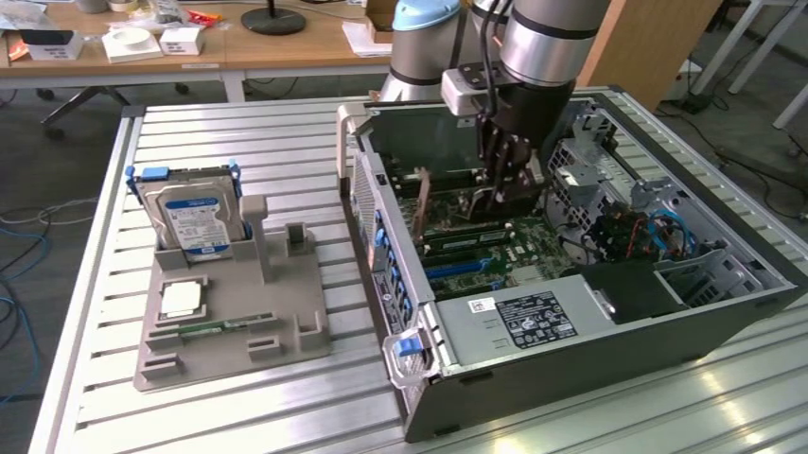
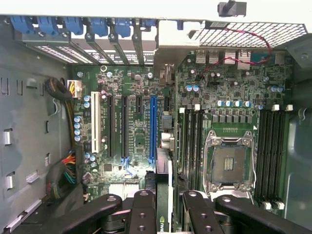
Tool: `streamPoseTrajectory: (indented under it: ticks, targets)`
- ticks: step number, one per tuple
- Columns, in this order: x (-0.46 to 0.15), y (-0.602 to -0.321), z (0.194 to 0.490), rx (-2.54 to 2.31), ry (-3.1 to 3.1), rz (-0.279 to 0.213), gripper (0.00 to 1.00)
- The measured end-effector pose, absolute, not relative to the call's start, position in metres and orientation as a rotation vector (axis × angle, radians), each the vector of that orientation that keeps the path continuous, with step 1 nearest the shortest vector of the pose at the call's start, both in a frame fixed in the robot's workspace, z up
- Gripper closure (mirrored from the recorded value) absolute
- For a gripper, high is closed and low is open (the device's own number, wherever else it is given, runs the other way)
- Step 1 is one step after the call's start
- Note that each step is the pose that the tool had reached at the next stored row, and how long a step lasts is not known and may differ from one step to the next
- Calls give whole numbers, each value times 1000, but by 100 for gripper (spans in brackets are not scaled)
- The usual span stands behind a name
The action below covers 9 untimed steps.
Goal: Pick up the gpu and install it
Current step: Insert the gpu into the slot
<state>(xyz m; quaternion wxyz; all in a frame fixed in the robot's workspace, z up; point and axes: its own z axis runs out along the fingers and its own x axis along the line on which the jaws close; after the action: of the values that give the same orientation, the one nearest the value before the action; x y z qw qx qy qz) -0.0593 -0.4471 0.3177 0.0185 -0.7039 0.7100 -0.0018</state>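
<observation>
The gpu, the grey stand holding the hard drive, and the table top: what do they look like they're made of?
The gpu: a printed circuit board, likely laminate, with a brownish matte face. The grey stand: probably moulded or printed plastic, uniformly dull with no glare. The table top: seemingly aluminium slats, silvery with soft reflections along the grooves.

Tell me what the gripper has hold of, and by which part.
The gripper holds the gpu by its upper edge, the card pinched between the fingers and standing on edge over the motherboard.
</observation>
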Motion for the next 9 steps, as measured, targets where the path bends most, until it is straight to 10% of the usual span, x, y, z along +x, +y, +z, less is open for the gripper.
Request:
streamPoseTrajectory:
  ticks: [9]
  targets:
    - [-59, -447, 308, -2186, 2205, -6, 74]
